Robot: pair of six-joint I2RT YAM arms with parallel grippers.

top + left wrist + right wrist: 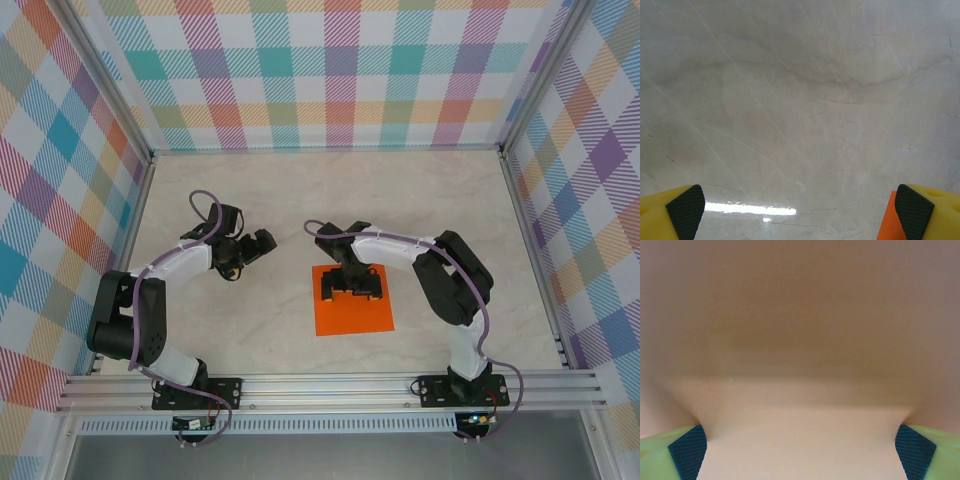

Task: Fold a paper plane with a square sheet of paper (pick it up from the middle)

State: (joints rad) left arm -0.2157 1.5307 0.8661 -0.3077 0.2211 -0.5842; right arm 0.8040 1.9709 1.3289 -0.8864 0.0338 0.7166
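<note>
The square sheet of paper [352, 312] is bright orange and lies flat and unfolded on the marble table, right of centre. My right gripper [352, 288] hangs low over the sheet's upper half, open, with its yellow fingers [920, 452] spread wide. In the right wrist view the paper [800, 340] is very close below, and nothing sits between the pads of the right gripper [800, 452]. My left gripper [248, 252] is open over bare table, to the left of the sheet. In the left wrist view, one orange edge of the sheet [887, 222] peeks in beside the right fingertip of the left gripper [800, 212].
Plaid walls close in the table [420, 200] at the back, left and right, behind aluminium posts. A metal rail [330, 385] runs along the near edge by the arm bases. A bright glare stripe [750, 208] lies on the marble under the left gripper.
</note>
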